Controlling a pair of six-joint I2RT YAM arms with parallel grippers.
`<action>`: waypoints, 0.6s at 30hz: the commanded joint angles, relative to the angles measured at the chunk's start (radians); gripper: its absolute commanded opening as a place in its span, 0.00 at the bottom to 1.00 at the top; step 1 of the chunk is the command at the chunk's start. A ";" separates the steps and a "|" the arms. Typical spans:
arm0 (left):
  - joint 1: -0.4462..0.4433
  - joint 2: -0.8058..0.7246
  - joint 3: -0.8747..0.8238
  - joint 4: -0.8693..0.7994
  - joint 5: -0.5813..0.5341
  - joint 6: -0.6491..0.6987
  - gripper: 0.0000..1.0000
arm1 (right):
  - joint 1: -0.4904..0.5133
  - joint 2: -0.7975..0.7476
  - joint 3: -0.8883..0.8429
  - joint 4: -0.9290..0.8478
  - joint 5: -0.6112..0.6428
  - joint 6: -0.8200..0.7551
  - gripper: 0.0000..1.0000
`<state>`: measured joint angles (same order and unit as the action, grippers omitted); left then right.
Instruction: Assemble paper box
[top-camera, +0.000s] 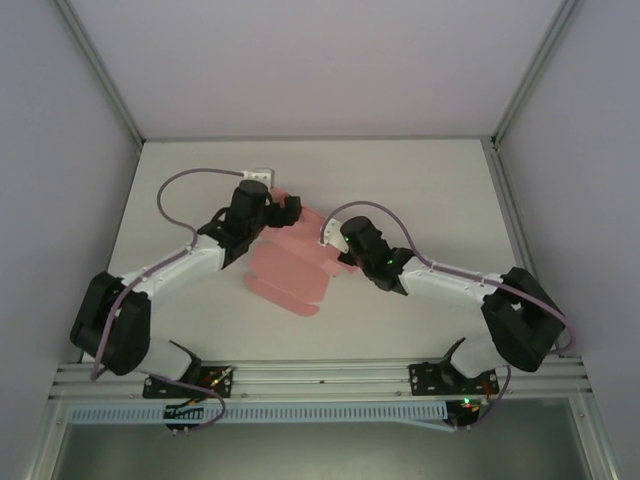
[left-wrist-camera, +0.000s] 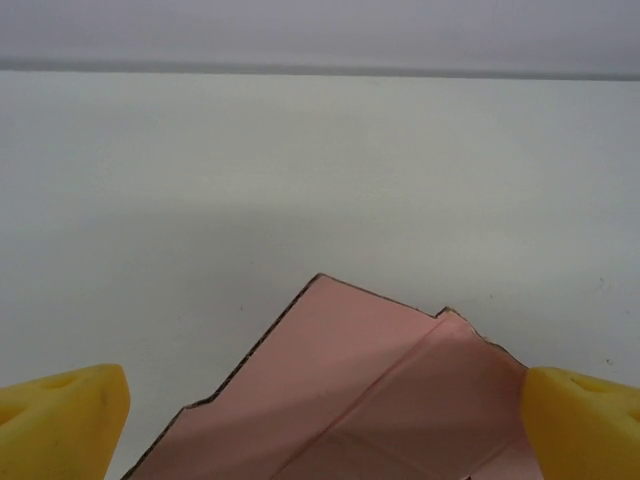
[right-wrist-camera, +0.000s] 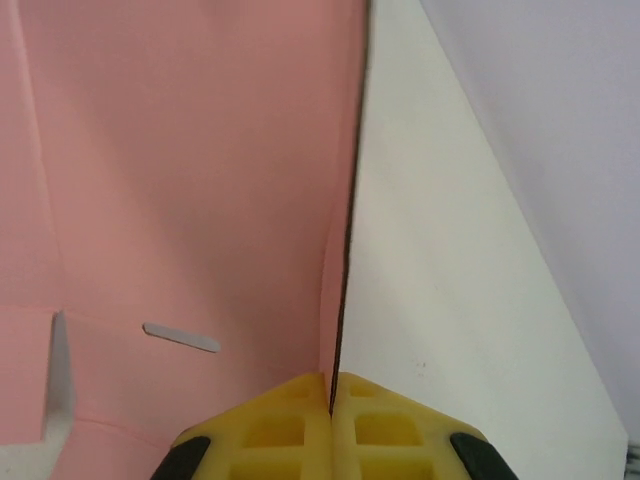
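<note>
The right claw (right-wrist-camera: 330, 395) clamps on the 3 o'clock edge of the pink box (top-camera: 285, 270), yellow fingertips pressed together with only thin card between them, as two arms work at the middle of the white table (top-camera: 430, 180). The box is not yet a box. It lies as a die-cut sheet, mostly flat, with flaps spread toward 6 o'clock in the overhead view. At the sheet's 12 o'clock end the left claw (left-wrist-camera: 320, 410) hangs high with its fingers (left-wrist-camera: 60, 415) spread wide, a notched corner of card and its fold lines (left-wrist-camera: 390, 385) lying between them. Whether the finger at 3 o'clock in that wrist view touches the card cannot be told. A short grey slot (right-wrist-camera: 180, 337) shows in the panel at 9 o'clock from the right claw's grip.

The step in hand looks like raising a side panel along its score. To do it well, the right claw should probably turn the pinched edge about the fold line rather than pull it, since a light sheet on a smooth table will likely slide. The left claw seems best used as an anchor, coming down on the far corner or closing squarely across a crease, so the fold falls where the score is. Thin card buckles easily, so a slow, even swing would spare the panel a stray kink near the slot.
</note>
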<state>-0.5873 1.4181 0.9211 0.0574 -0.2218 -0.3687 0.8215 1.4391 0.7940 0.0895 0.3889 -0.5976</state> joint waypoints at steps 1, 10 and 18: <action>0.038 -0.137 -0.087 -0.050 0.063 -0.028 1.00 | -0.008 -0.048 -0.005 0.106 -0.030 0.038 0.00; 0.218 -0.343 -0.195 -0.226 0.006 -0.104 1.00 | -0.034 -0.065 -0.033 0.081 -0.040 0.074 0.00; 0.369 -0.199 -0.202 -0.109 0.167 -0.089 1.00 | -0.036 -0.083 -0.030 0.054 -0.077 0.088 0.00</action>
<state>-0.2314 1.1732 0.7223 -0.1089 -0.1432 -0.4587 0.7898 1.3872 0.7692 0.1432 0.3336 -0.5415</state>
